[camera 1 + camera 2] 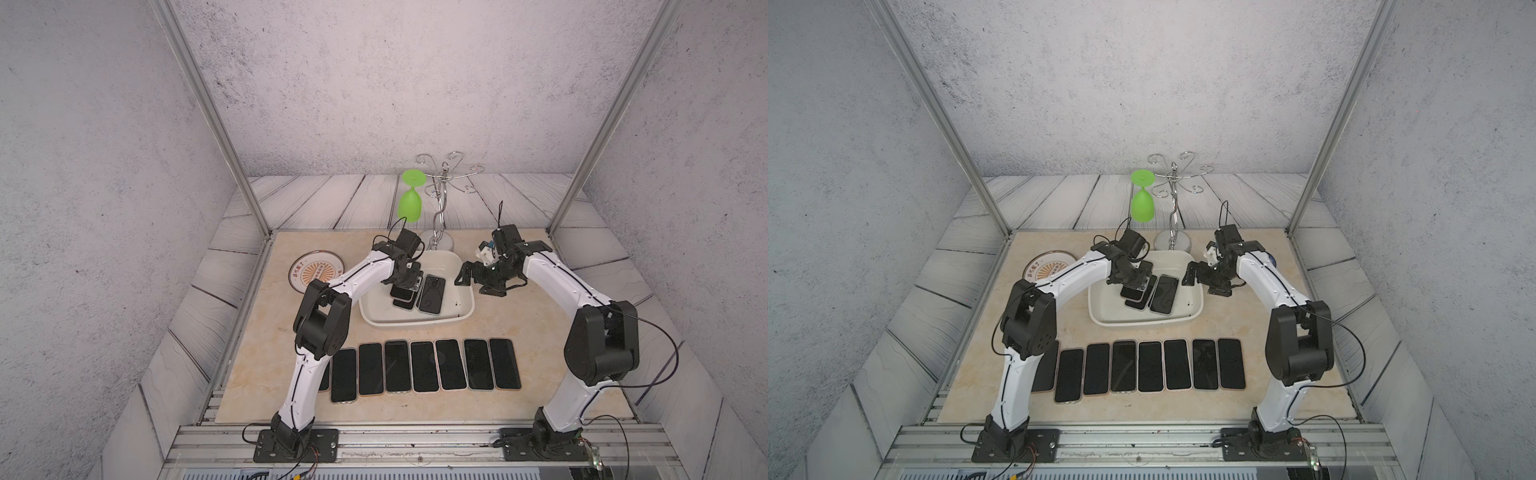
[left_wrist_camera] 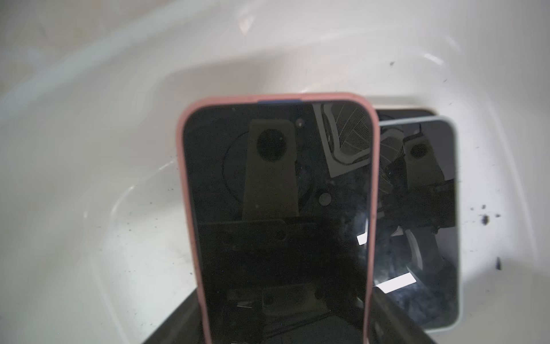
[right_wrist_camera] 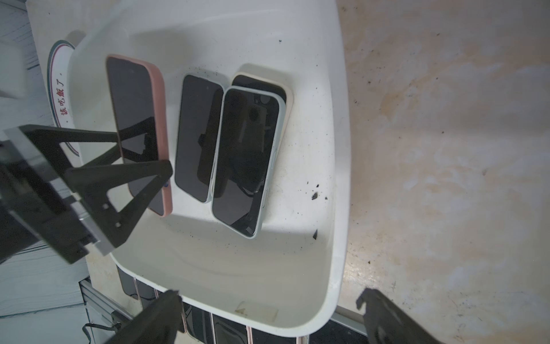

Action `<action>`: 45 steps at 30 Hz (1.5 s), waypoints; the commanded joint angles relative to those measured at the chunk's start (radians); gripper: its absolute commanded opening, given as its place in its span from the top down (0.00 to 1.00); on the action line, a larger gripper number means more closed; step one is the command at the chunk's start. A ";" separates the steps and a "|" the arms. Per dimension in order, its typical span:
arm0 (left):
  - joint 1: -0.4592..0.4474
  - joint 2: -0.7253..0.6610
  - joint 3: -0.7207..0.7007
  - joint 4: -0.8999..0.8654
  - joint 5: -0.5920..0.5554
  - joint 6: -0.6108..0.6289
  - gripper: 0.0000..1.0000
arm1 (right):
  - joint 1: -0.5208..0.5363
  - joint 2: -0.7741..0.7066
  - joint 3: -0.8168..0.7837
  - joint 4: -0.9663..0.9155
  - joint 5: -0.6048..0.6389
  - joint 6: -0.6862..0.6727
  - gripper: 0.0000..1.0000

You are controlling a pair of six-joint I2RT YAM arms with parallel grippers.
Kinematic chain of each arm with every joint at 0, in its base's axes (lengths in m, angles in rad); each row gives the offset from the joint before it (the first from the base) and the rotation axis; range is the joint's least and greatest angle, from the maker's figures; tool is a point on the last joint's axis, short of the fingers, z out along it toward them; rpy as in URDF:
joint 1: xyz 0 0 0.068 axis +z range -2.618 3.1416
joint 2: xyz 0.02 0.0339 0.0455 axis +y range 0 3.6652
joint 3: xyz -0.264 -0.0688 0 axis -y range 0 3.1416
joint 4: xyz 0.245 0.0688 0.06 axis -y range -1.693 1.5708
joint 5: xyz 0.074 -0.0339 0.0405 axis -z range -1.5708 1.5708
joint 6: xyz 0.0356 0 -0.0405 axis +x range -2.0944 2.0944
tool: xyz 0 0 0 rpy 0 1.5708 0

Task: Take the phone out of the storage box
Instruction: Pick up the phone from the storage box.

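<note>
At nine o'clock in the box (image 1: 415,322), the phone (image 3: 131,98) is straddled by the left gripper (image 3: 143,155), grip unclear; the right gripper (image 3: 269,296) is spread wide. Stiff and slick, it is judged best clamped across its long edges.

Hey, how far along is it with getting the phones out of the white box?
Done: a row of eight phones lies outside the storage box, one partly behind the left arm. In hand: the left gripper straddles the pink-cased phone in the box; a firm grip isn't clear. The right gripper hangs open by the rim. Left: that phone and three others in the box.
</note>
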 commanded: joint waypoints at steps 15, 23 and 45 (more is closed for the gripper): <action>0.100 -0.308 -0.276 0.275 0.431 -0.330 0.28 | 0.106 -0.041 -0.272 0.710 -0.493 0.243 0.07; 0.096 -0.339 -0.316 0.289 0.452 -0.380 0.30 | 0.183 -0.030 -0.264 0.785 -0.428 0.254 0.12; 0.060 -0.412 -0.420 0.353 0.526 -0.449 0.31 | 0.225 0.087 -0.172 0.885 -0.444 0.349 0.95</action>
